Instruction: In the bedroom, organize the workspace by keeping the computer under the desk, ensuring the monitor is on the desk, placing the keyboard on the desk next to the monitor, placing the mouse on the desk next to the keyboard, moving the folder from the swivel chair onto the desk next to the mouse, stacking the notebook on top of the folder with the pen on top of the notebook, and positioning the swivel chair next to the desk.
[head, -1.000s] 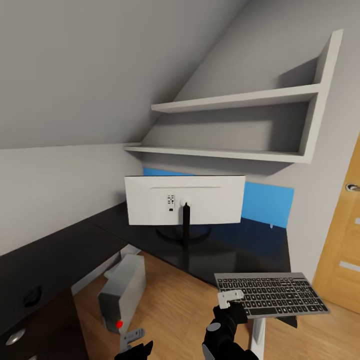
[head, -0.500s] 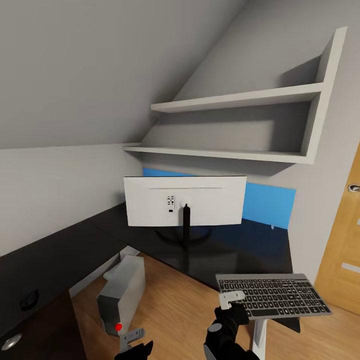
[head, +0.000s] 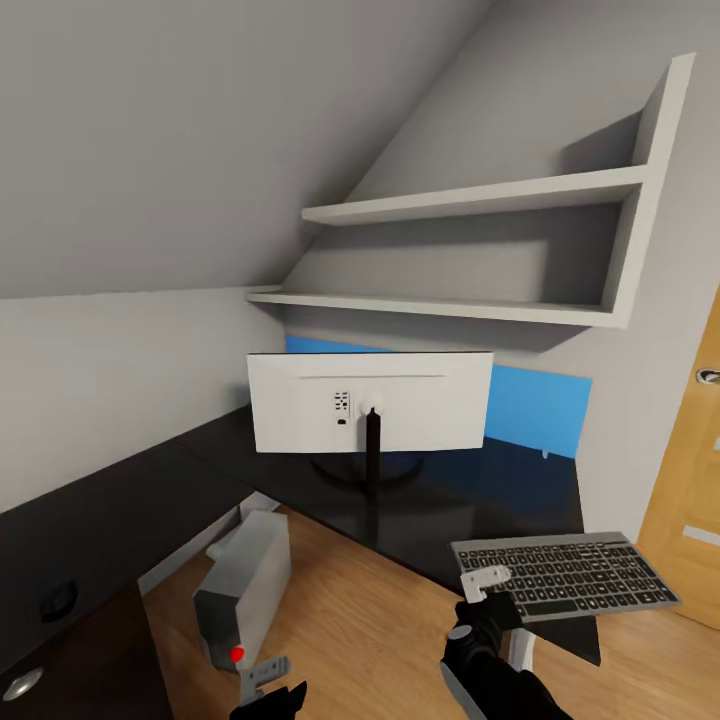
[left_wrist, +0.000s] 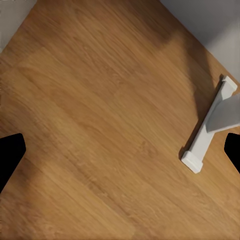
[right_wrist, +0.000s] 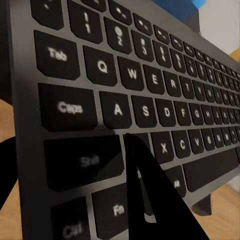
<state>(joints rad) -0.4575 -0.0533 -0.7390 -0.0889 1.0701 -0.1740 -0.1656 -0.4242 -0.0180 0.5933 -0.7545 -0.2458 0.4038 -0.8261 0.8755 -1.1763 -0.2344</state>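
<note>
Between right fingers (head: 492, 580): keyboard (head: 570, 575), above desk (head: 450, 500) edge.

The monitor (head: 370, 401) shows a white back on a thin black stand. The worktop (head: 470, 500) is glossy black, and behind it runs a bright blue panel (head: 535, 408). The keyboard (head: 568, 574) has a grey frame and black keys with pale lettering. The computer (head: 245, 586) is light grey with a red dot on its front. The floor (head: 350, 620) is warm orange-brown wood with a grain pattern. The shelves (head: 480, 250) are off-white, the walls grey, and the door (head: 685, 500) is light wood.
</note>
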